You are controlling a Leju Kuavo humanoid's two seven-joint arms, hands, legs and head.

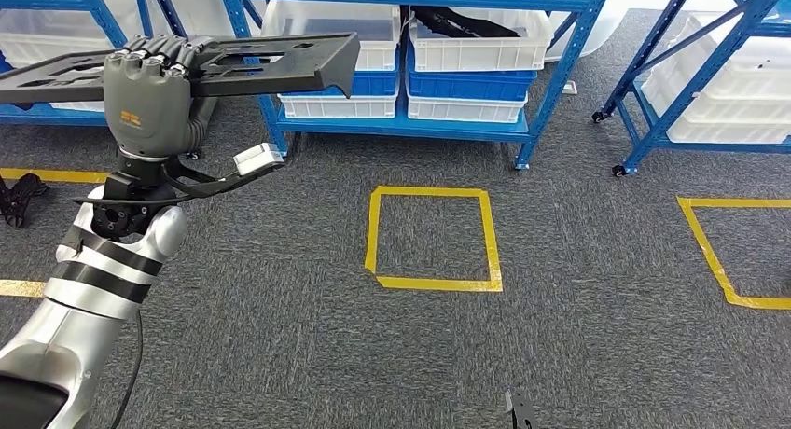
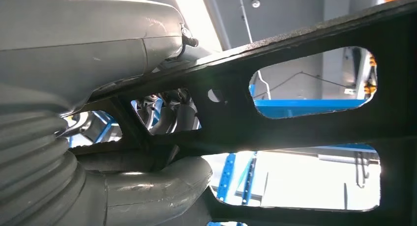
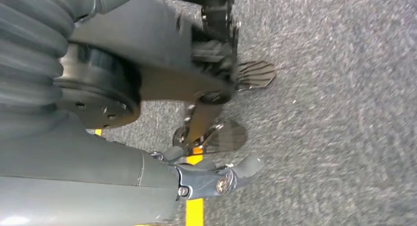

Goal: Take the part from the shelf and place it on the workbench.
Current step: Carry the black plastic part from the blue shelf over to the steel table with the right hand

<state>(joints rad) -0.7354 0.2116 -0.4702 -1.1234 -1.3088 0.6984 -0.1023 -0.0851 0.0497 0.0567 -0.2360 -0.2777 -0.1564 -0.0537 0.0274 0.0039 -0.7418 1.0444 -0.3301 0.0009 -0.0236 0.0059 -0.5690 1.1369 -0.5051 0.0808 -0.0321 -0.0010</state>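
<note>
left hand [image 1: 149, 93]: fingers wrapped over the black flat part [image 1: 280, 61], held level above the carpet floor [image 1: 578, 289], near the blue shelf [image 1: 410, 121] | right hand [image 3: 206, 179]: hangs, grasp unclear | risk: long overhang may tilt, slip, or hit shelf when turning

Flat black cutout part [image 1: 270, 61], level

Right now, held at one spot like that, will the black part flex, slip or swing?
Probably stiff: the black part juts level past the left hand without sagging. Cutouts suggest it is light for its size. It overhangs both sides of the grip, so it may twist or swing on turns.
</note>
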